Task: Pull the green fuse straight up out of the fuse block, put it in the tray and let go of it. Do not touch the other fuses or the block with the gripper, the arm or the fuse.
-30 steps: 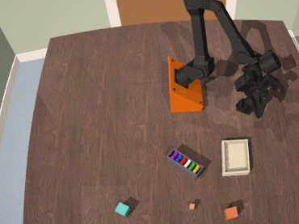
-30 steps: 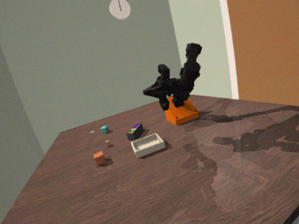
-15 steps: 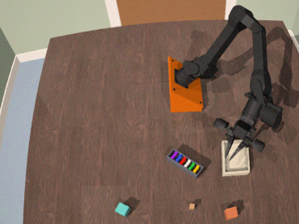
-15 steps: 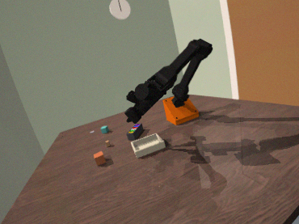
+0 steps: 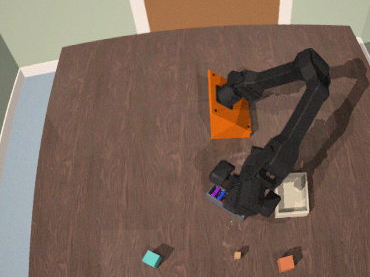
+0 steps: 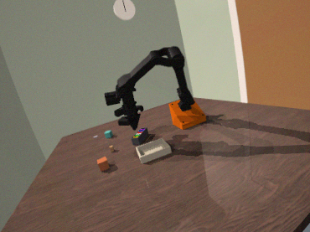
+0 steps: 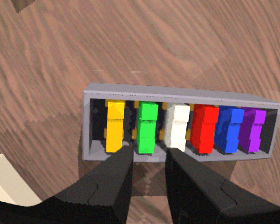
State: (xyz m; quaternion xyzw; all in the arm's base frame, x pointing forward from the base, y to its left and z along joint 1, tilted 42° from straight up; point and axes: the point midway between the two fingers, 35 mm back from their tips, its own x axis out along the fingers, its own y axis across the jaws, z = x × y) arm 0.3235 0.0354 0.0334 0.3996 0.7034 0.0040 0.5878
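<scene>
The green fuse (image 7: 147, 128) sits in the grey fuse block (image 7: 180, 93) (image 6: 144, 136) (image 5: 228, 211), between the yellow fuse (image 7: 115, 128) and the white fuse (image 7: 176, 127). In the top view the arm hides it. My gripper (image 7: 149, 156) (image 6: 134, 127) is slightly open, with nothing between its fingers. It is above the block; in the wrist view its tips appear at the block's near long wall, just below the green fuse's end. The cream tray (image 5: 306, 196) (image 6: 157, 154) (image 7: 9, 186) is beside the block and looks empty.
The red (image 7: 204, 129), blue (image 7: 229, 130) and purple (image 7: 252, 130) fuses fill the block's other end. An orange cube (image 5: 286, 264) (image 6: 103, 164), a small tan cube (image 5: 237, 255) (image 6: 111, 148) and a teal cube (image 5: 151, 259) (image 6: 108, 134) lie on the table.
</scene>
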